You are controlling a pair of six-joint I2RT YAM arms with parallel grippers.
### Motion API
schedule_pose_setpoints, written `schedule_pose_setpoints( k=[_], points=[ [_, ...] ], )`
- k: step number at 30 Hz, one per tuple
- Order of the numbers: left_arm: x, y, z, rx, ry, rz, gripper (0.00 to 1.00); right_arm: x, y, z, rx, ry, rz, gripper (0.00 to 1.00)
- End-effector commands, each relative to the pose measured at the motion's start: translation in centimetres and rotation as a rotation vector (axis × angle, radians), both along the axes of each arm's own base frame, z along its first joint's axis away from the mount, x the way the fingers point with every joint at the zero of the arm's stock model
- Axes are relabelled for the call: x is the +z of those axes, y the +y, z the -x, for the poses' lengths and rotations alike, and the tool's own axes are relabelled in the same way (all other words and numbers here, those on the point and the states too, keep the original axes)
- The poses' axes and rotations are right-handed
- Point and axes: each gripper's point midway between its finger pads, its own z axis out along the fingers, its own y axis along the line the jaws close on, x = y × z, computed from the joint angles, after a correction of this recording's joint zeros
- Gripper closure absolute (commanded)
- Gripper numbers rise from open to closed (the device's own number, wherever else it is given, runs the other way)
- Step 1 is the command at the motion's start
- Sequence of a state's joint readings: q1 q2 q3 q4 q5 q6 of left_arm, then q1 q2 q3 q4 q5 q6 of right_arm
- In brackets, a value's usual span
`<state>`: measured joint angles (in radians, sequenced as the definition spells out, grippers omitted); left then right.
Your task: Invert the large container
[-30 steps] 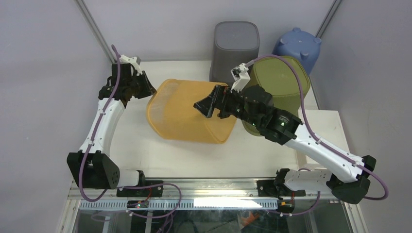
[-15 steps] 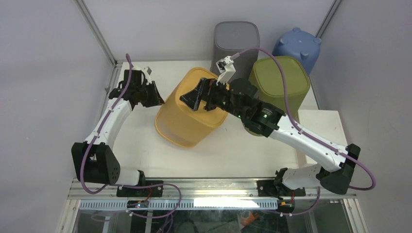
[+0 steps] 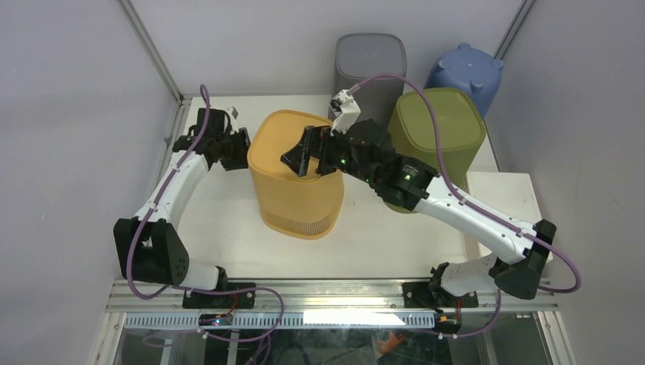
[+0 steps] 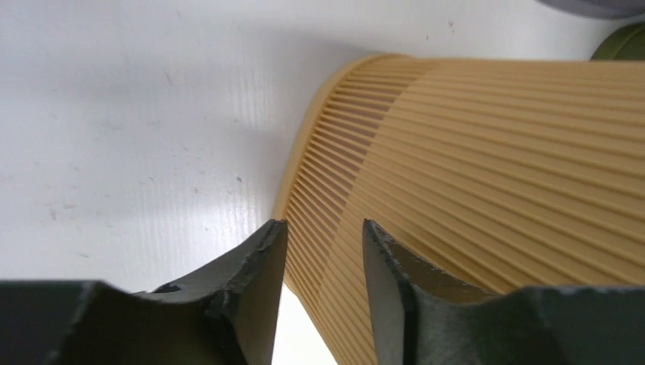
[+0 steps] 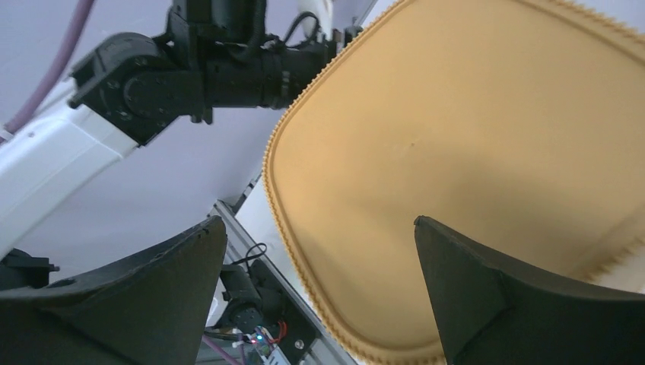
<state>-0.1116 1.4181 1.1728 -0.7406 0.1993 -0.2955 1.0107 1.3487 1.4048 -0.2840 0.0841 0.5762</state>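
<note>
In the middle of the table (image 3: 228, 228): the large yellow basket (image 3: 297, 190) is seen standing with its closed bottom facing up and its open rim down on the table.
Left fingers (image 4: 258, 281): they are held just beside the basket's ribbed wall, on the side towards the left edge and about halfway up. A narrow gap is left between them and nothing is seen clamped in it.
Right fingers (image 5: 152, 296): they are spread wide over the upturned bottom, near its front side, and nothing is gripped. Whether the bottom is touched cannot be told.
Far edge and far right corner: a grey bin (image 3: 369, 65), a green bin (image 3: 437, 129) and a blue tub (image 3: 465, 72) are grouped here, with the green bin just beside the basket.
Done: the turn itself is judged complete, since the bottom is uppermost and the wall looks upright.
Left: it is judged that only the arms need to be drawn clear. It would also have to be confirmed that the rim is seated flat, which cannot be checked on the far side.
Risk: the basket could be nudged or tipped if either arm is dragged along it.
</note>
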Motion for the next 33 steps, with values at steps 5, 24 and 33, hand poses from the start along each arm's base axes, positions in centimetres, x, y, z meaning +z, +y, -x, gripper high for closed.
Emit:
schedule_pose_setpoints(
  k=[5, 24, 33],
  points=[
    [10.5, 1.6, -2.7, 0.078, -0.264, -0.058, 0.47, 5.0, -9.1, 1.6, -0.126, -0.214, 0.062, 0.01],
    [28.8, 1.4, 0.7, 0.18, -0.823, 0.187, 0.24, -9.7, -5.5, 8.6, 0.359, -0.014, 0.338, 0.01],
    [31.4, 1.4, 2.4, 0.159, -0.922, 0.194, 0.17, -8.9, 0.0, -2.5, 0.016, 0.001, 0.232, 0.01]
  ],
)
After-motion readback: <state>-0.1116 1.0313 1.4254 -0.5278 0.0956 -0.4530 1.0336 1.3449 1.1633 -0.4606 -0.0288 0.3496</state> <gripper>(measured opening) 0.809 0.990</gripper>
